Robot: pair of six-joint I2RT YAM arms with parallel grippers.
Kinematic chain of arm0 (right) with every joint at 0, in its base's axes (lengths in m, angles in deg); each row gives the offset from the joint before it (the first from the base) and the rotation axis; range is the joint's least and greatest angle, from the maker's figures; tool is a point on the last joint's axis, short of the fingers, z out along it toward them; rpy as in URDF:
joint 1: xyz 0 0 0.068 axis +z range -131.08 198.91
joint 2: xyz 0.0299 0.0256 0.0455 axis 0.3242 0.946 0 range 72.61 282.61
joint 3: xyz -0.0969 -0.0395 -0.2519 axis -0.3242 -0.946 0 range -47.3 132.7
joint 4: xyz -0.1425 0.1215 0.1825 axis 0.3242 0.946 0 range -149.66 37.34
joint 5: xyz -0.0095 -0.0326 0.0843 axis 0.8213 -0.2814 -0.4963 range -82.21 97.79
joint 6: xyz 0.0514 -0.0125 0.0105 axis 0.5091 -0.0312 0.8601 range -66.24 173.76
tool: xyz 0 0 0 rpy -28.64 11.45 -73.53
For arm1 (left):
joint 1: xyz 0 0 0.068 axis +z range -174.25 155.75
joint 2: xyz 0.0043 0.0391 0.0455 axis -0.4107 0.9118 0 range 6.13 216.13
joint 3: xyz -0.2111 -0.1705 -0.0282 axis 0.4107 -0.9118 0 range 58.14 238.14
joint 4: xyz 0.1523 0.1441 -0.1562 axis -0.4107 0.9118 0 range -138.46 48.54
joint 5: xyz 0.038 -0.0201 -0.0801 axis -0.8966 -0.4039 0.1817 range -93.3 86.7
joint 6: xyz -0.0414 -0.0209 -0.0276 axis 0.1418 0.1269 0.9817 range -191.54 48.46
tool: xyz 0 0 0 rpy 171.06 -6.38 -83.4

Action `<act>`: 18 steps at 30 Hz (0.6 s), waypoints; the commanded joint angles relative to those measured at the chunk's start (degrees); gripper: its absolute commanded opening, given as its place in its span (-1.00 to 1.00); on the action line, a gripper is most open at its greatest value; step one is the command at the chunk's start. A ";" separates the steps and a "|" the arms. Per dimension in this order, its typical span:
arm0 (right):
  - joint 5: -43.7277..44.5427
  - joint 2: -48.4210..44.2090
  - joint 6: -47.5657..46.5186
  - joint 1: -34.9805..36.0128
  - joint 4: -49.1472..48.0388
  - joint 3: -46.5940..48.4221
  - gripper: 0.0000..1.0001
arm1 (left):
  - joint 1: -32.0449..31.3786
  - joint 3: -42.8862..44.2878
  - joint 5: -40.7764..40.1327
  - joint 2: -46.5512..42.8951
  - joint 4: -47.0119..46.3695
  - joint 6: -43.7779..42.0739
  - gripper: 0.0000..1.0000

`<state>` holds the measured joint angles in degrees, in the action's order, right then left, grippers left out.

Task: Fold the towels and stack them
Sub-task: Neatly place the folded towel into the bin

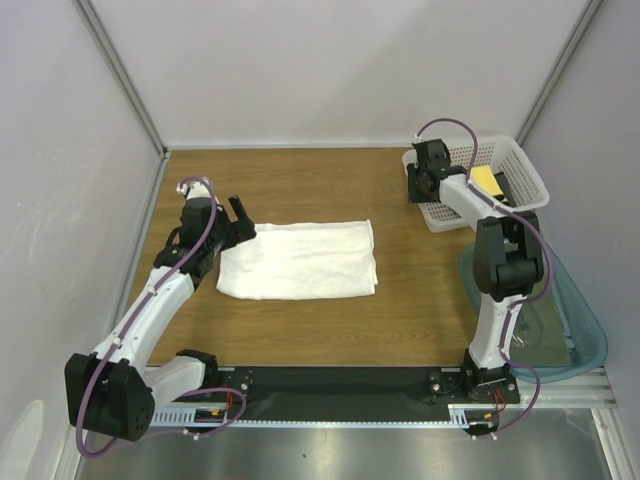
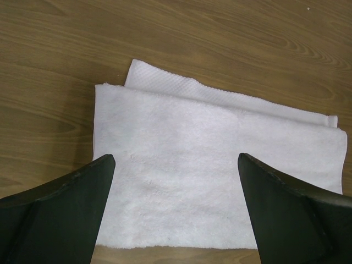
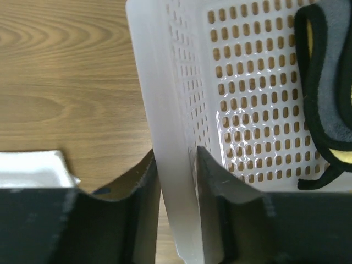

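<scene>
My right gripper [image 3: 175, 158] pinches the basket [image 3: 159, 82] wall; grey towel [image 3: 333, 88] and yellow towel [image 1: 486, 180] sit inside. White towel [image 1: 298, 260] lies folded well apart from the basket, under my wide-open left gripper [image 2: 176, 165]. Soft and limp, I'd pinch corners.

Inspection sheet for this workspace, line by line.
Surface: wooden table, no spill or damage seen.
Job's things: white towel folded flat mid-table; yellow towel and grey towel lie in the white basket.
Clutter: translucent teal tub at the table's right edge.
Grippers: left gripper open over the white towel; right gripper closed on the white basket's wall.
Cables: purple cables along both arms, no snag seen.
Surroundings: white panel walls; nothing else seen.
</scene>
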<state>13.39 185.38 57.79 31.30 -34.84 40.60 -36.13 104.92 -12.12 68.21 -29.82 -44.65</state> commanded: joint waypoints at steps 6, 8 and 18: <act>6.78 4.09 19.34 5.63 -0.74 4.35 -0.71 | -0.34 -1.26 -0.67 -0.39 -3.25 0.18 1.00; 6.87 7.36 20.05 5.64 2.50 8.93 -0.74 | -0.34 -1.08 -0.41 0.31 -3.25 0.00 1.00; 5.91 9.49 22.59 6.42 8.05 15.47 -0.55 | -0.34 -2.05 -2.41 3.30 -3.08 1.40 1.00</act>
<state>22.11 196.16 74.73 37.15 -29.40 56.45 -36.13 103.42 -12.27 71.05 -31.44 -44.41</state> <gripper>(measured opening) 0.336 0.996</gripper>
